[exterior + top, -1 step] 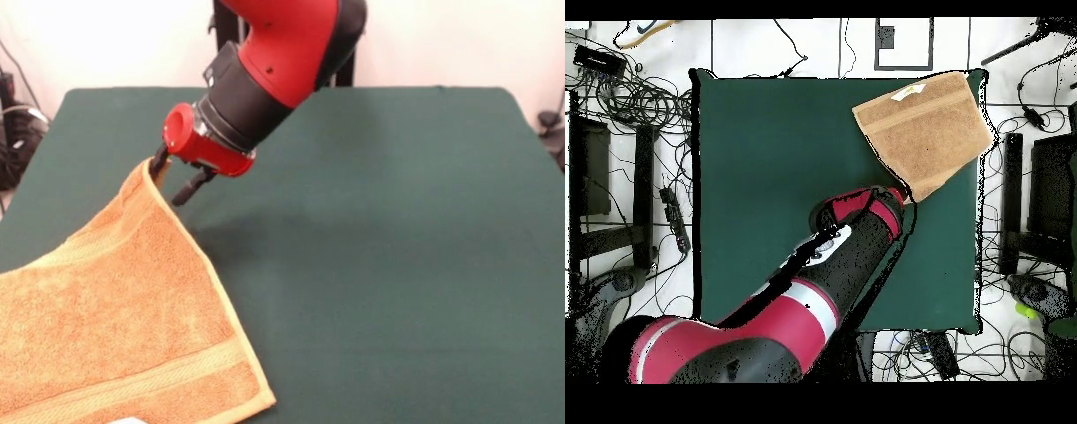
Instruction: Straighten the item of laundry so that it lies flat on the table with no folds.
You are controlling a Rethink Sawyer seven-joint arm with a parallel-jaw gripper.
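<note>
The item of laundry (pixel 115 318), an orange-tan towel with a woven band near each end, lies spread over the near left part of the table (pixel 380 247). A white label (pixel 128 420) peeks out at its near edge. In the overhead view the towel (pixel 923 130) fills the upper right corner of the table (pixel 765 180) and slightly overhangs its edges. My gripper (pixel 174 177) sits at the towel's far corner, which peaks up against one finger (pixel 159 162). The other finger hangs over bare table, so the gripper is open. From above, the gripper (pixel 900 195) is at the towel's lower corner.
Cables and black equipment (pixel 635 100) lie on the floor around the table. More cables (pixel 13 132) show past the table's left edge in the front view. The red and black arm (pixel 815 270) crosses the table's lower middle from above.
</note>
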